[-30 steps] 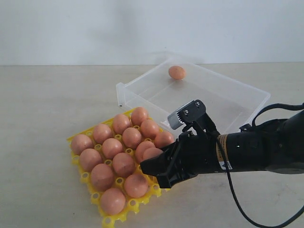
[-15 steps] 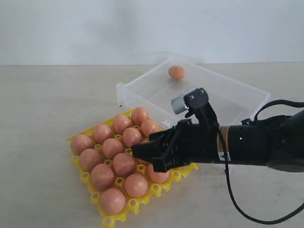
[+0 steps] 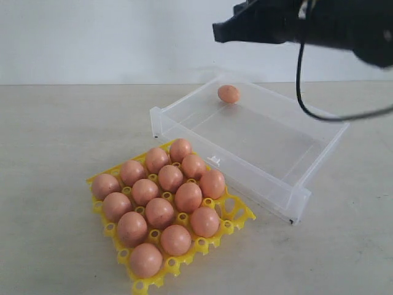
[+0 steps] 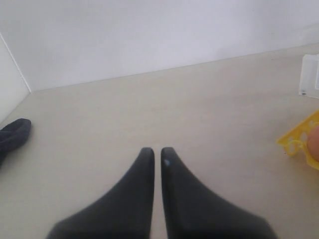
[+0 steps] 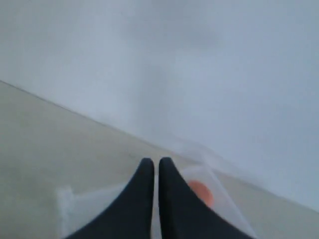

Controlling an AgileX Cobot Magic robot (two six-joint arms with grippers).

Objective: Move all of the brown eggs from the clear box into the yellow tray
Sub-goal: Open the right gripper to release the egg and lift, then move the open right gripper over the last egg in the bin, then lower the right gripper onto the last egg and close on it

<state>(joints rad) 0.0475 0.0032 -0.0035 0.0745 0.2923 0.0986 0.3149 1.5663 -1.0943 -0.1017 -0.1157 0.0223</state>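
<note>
The brown eggs (image 3: 159, 212) were nearly all out of the clear box (image 3: 258, 184), which stood on the pale table (image 3: 55, 123) as the largest thing there, its long front wall toward the camera and its floor bare but for one egg. Just in front of the clear box's left end lay the yellow tray (image 3: 244, 215), very close to that front wall, though whether the two touched could not be told. Fifteen eggs sat in its cups, and a single cup stood empty at the corner nearest the middle of the box's front wall. High above the clear box's far wall hung the right gripper (image 3: 217, 31), its dark fingers pressed together with nothing between them. The left gripper (image 4: 157, 151) hovered low over bare table well apart from the clear box, its fingers drawn to a thin slit and holding nothing. Smallest of all, the one last egg (image 3: 228, 93) lay inside the clear box against its far wall.
</note>
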